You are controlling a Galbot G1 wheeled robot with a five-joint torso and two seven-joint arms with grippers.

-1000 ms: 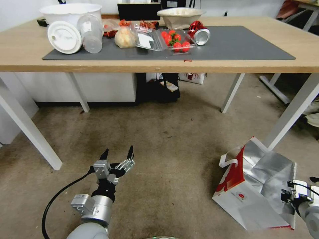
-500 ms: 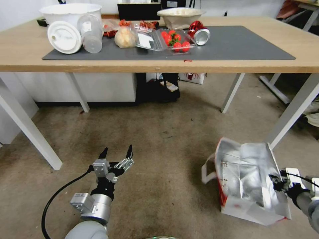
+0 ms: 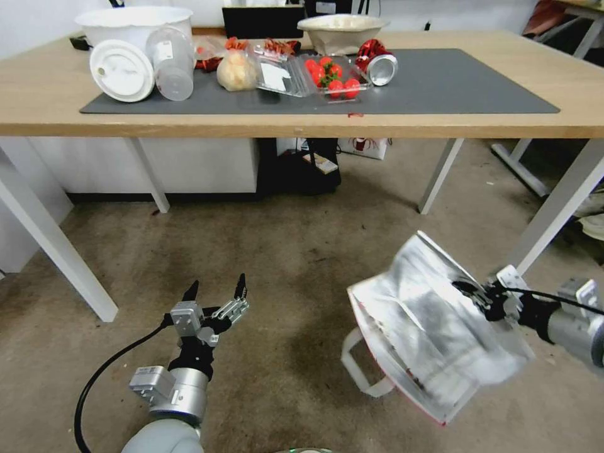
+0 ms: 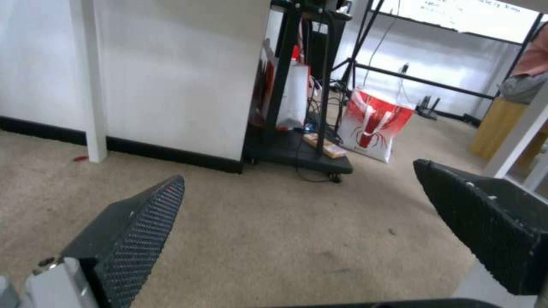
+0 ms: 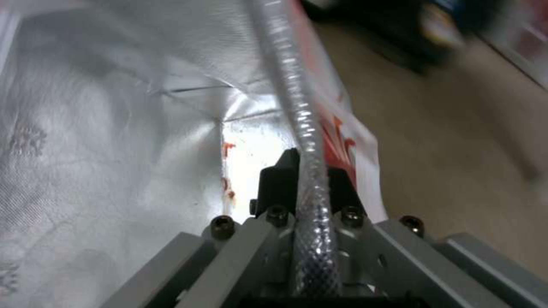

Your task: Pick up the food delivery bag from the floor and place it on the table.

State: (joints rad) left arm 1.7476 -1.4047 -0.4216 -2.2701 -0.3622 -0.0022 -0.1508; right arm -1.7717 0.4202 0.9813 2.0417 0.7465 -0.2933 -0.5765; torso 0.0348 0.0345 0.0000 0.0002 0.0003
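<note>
Stained beige carpet floor (image 3: 302, 251), light-wood table (image 3: 440, 123) w/ dark grey mat behind; 1 white foil-lined paper delivery bag (image 3: 428, 333) tilted above floor, rim pinched in closed right gripper (image 3: 479, 296); left gripper (image 3: 215, 290) idle low, jaws apart; no legible writing.

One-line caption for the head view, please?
Right gripper lifts the food delivery bag clear of the floor.

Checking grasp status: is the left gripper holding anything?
No. The left gripper hangs open above the carpet, nothing between its fingers.
</note>
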